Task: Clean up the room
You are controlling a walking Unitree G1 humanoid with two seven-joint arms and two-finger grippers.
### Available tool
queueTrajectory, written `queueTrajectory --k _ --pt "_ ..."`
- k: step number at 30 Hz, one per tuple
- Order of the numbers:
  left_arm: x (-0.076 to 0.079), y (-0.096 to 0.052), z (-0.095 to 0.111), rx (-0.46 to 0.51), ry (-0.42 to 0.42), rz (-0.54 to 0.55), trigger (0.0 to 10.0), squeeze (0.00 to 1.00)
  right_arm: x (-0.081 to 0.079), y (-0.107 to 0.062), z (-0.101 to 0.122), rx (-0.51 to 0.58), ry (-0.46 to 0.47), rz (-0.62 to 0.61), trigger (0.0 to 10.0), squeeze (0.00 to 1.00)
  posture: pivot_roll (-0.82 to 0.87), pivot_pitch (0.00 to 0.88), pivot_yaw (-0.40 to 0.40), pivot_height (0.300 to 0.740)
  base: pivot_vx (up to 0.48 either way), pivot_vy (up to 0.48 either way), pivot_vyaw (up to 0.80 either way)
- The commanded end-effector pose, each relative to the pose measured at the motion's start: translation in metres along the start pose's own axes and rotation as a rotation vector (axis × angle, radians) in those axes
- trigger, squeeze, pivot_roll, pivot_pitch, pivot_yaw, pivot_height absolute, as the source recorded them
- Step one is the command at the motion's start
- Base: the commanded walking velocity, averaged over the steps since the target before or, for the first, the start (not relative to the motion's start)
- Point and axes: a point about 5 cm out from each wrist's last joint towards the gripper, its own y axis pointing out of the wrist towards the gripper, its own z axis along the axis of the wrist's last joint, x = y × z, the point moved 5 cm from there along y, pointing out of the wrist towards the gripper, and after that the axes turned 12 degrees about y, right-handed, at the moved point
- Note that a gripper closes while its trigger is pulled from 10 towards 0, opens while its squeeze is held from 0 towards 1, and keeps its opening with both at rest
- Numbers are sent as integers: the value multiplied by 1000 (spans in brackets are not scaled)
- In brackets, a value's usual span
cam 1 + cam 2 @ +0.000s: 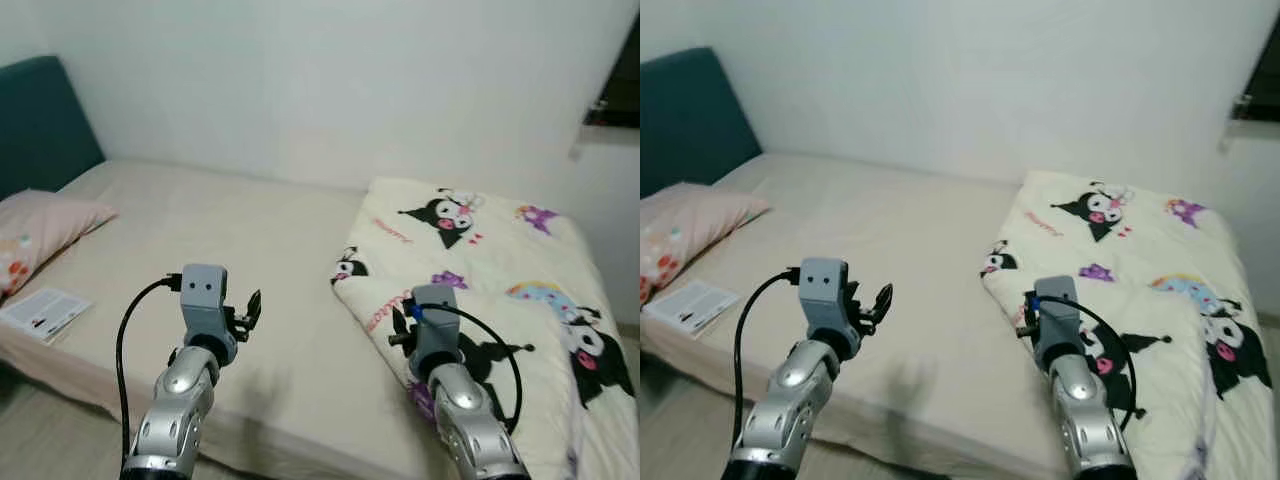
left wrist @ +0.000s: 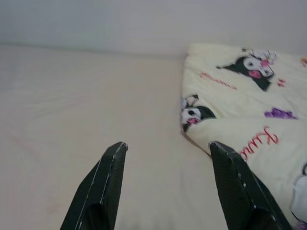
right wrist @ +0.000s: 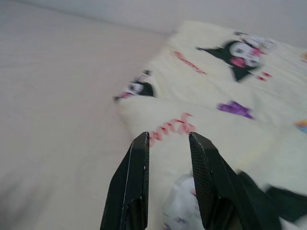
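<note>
A cream blanket (image 1: 470,260) printed with black cartoon characters lies folded on the right half of the bed (image 1: 230,230). My left gripper (image 2: 167,143) is open and hovers above the bare beige sheet near the bed's front edge, just left of the blanket's folded edge (image 2: 192,129). Over the blanket's near left corner (image 3: 158,120), my right gripper (image 3: 168,136) has its fingers a narrow gap apart with nothing between them. In the eye views my left gripper (image 1: 250,305) shows past its wrist camera, and the right wrist (image 1: 435,320) sits over the blanket.
A pink pillow (image 1: 40,230) lies at the head of the bed by a teal headboard (image 1: 40,120). A white booklet (image 1: 45,312) rests near the bed's front left edge. A white wall runs behind the bed, with a dark window (image 1: 615,90) at the upper right.
</note>
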Motion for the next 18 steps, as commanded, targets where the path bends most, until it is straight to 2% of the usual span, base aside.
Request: queueTrajectory --k 1,3,8,16,18 --pt "-5 -1 -5 -18 1 15 10000 0 -8 0 1 3 22 10 10000 0 78 0 4 725 0 458 0" --pt "-5 -1 -5 -18 2 17 10000 0 -6 0 1 5 14 2 10000 0 77 0 5 725 0 458 0" --pt "-4 -1 -4 -12 20 13 10000 0 2 0 1 7 0 -52 10000 0 74 3 8 725 0 0 0" --pt "-8 -5 -13 -33 28 10 10000 0 29 -4 -5 -9 -30 -185 10000 0 44 14 16 725 0 0 0" --pt "-8 -5 -13 -33 28 10 10000 0 29 -4 -5 -9 -30 -185 10000 0 44 14 16 725 0 0 0"
